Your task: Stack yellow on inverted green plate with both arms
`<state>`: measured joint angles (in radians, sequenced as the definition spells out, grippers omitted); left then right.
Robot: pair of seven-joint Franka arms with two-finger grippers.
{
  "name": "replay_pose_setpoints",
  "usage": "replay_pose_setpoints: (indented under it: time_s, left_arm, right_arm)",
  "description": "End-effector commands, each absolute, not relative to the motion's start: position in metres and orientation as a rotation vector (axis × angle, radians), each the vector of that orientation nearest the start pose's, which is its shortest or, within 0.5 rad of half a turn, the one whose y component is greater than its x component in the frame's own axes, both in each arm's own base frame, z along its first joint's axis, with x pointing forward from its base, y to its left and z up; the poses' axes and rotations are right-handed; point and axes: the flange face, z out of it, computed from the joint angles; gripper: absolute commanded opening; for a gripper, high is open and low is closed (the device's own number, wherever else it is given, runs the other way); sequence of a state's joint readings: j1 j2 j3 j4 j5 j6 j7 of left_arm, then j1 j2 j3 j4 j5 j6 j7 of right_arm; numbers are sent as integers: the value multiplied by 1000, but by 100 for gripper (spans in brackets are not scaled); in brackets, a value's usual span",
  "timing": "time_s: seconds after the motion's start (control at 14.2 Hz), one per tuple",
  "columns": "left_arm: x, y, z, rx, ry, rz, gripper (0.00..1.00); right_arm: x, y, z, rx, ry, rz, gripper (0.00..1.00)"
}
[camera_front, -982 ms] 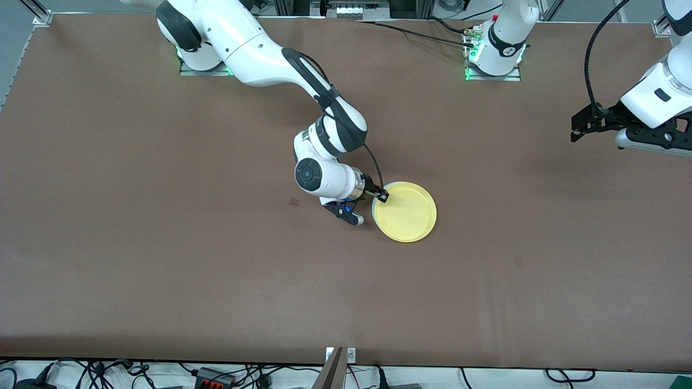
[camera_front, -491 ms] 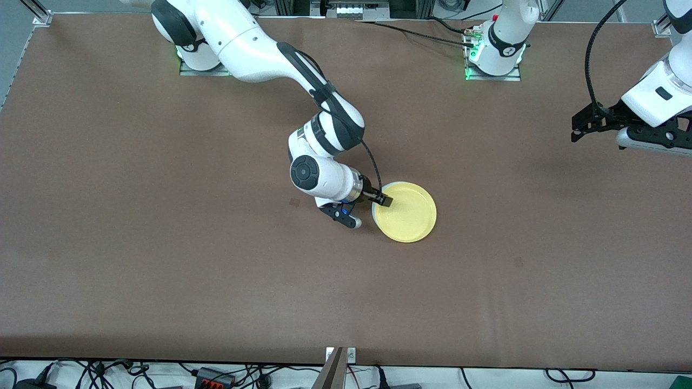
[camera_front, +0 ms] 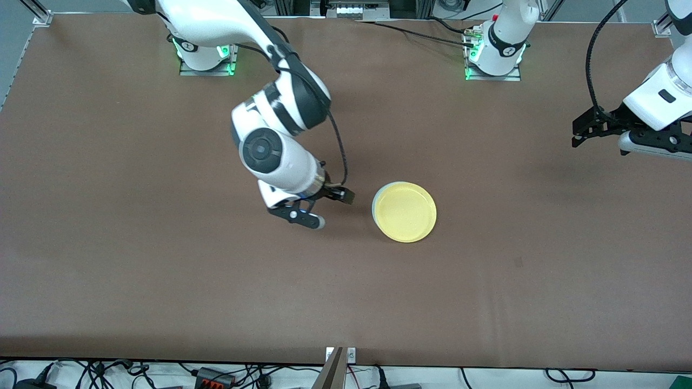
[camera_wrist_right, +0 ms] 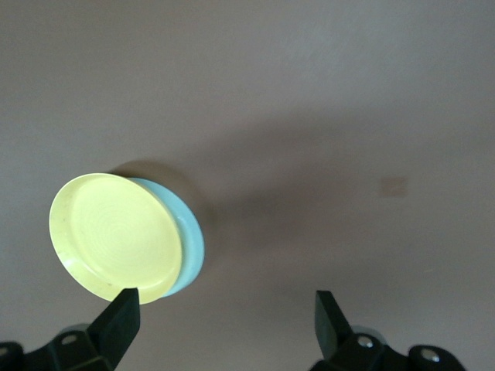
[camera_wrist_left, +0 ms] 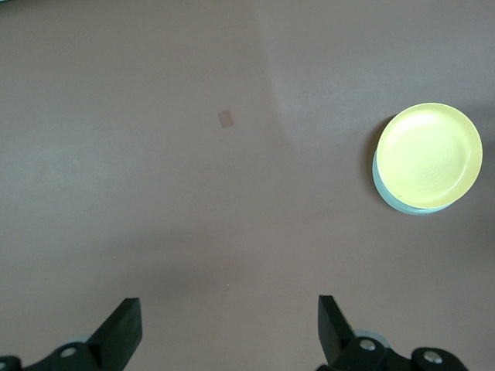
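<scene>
The yellow plate lies right way up on the pale green plate, which shows only as a thin crescent at its rim toward the right arm's end. My right gripper is open and empty, well above the table beside the stack, apart from it. In the right wrist view the yellow plate rests on the green plate, past my right gripper. My left gripper waits, open and empty, high over the left arm's end of the table. Its wrist view shows the yellow plate, the green rim and my left gripper.
The brown table carries a small darker square mark near my right gripper, also seen in the left wrist view and the right wrist view. Cables and a power strip lie off the table's near edge.
My right gripper has drawn back from the yellow plate's rim toward the right arm's end and now stands apart from it. The plates have stayed put. The left arm has barely moved.
</scene>
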<state>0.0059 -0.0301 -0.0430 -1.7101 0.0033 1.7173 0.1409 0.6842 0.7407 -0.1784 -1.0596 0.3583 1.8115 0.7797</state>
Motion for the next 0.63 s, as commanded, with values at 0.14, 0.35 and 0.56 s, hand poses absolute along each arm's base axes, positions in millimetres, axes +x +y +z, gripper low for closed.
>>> replay_pose_setpoints:
  time_s: [0.14, 0.35, 0.56]
  left_arm:
    - [560, -21, 591, -3112, 294, -44, 100]
    - [559, -22, 592, -3124, 291, -41, 100]
    - [560, -22, 591, -3124, 291, -41, 100]
  right_arm:
    - [646, 335, 449, -3085, 208, 160, 100]
    - [661, 279, 467, -3117, 184, 170, 100]
    - [671, 216, 504, -3113, 204, 108, 100]
